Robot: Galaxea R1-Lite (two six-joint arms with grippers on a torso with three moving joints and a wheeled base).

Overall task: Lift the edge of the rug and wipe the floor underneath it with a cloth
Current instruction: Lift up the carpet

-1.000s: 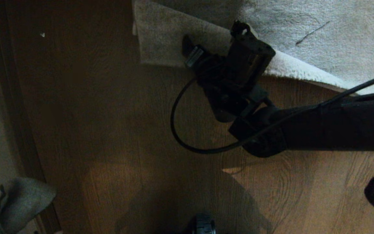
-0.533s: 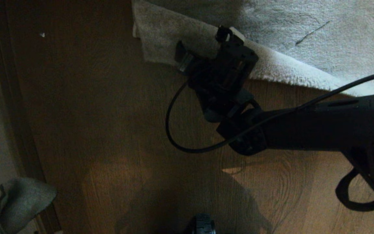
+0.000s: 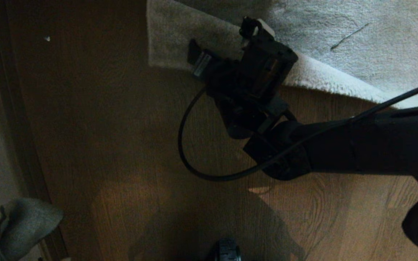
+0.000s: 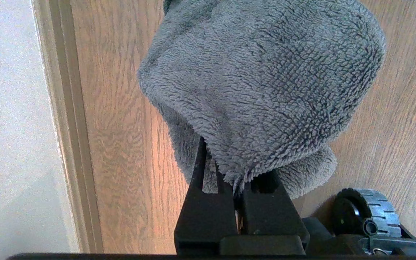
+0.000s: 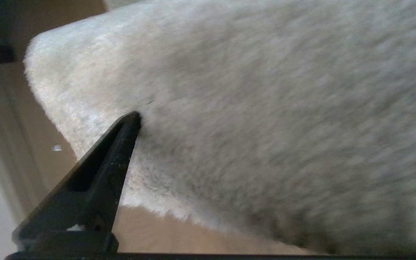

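Right claw (image 3: pixel 223 43) spread, shifted left along rug edge (image 3: pixel 172 47), left claw (image 4: pixel 237 196) pinching cloth (image 4: pixel 262 83).

Beneath me, brown wood-grain floor (image 3: pixel 122 163) carries the light grey rug (image 3: pixel 339 40), its rug edge (image 3: pixel 172 50) near the skirting board (image 3: pixel 16 145) on my left.

The head view looks steeply down on the floor (image 3: pixel 129 152), taking in the rug edge (image 3: pixel 180 47) at its far side, the right arm (image 3: pixel 357 148) and, low at its left, the cloth (image 3: pixel 20 221). The left wrist view looks along its pincer (image 4: pixel 237 202), close on that same cloth (image 4: pixel 262 83) above floorboards. The right wrist view sits very near the rug edge (image 5: pixel 229 108), sharing that corner with the head view.
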